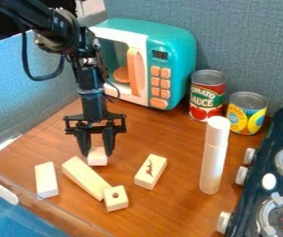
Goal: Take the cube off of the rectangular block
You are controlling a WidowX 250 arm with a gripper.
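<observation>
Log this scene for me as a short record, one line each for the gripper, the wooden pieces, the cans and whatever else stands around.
Gripper: black gripper, lowered at a small pale block
Holed cube: pale cube, at the near end of a long block
Other blocks: plain block; marked block
Cans: red can, yellow can
Tube: white cylinder, upright
Appliances: teal microwave, dark stove

Cube (97, 157): pale wood, separate from block, beside its near end. Block (86, 177): pale wood, elongated, flat, diagonal.
</observation>
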